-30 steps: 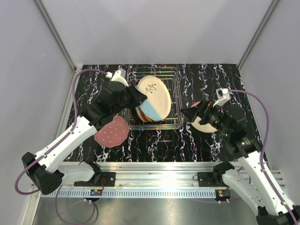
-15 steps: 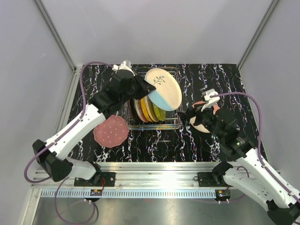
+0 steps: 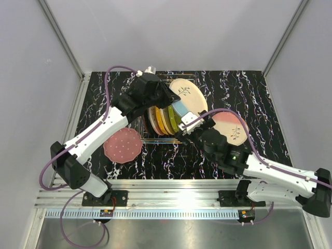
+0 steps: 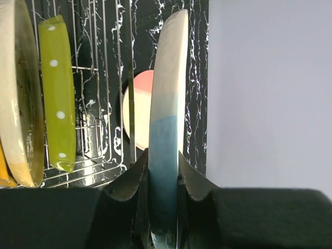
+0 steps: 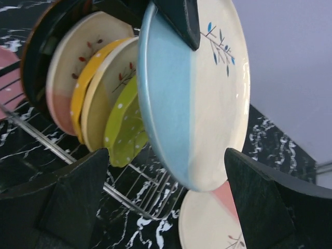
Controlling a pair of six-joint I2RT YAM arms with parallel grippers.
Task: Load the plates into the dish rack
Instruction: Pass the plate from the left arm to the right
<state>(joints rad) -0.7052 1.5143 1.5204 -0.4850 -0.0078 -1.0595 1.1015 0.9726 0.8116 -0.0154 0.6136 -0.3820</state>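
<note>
My left gripper [image 3: 167, 97] [image 4: 164, 167] is shut on the rim of a cream and light-blue plate [image 3: 188, 97] [image 4: 167, 98] [image 5: 197, 88], held on edge above the right end of the dish rack [image 3: 147, 138] [image 4: 98, 67] [image 5: 148, 202]. Several plates stand in the rack: black [image 5: 35, 52], cream-pink [image 5: 65, 72], orange [image 5: 82, 101], cream [image 5: 102, 96] [image 4: 21, 104] and yellow-green dotted [image 5: 124, 127] [image 4: 56, 93]. My right gripper [image 3: 183, 126] [image 5: 166, 155] is open just below the held plate, touching nothing.
A pink dotted plate [image 3: 122, 145] lies flat on the table left of the rack. A cream and pink plate [image 3: 232, 127] [image 5: 212, 220] [image 4: 139, 116] lies flat to the rack's right. Grey walls close in the table on three sides.
The left arm has carried the cream and blue plate rightward to the rack's right end. The right arm has swung left, from the cream-pink plate to beside the rack.
</note>
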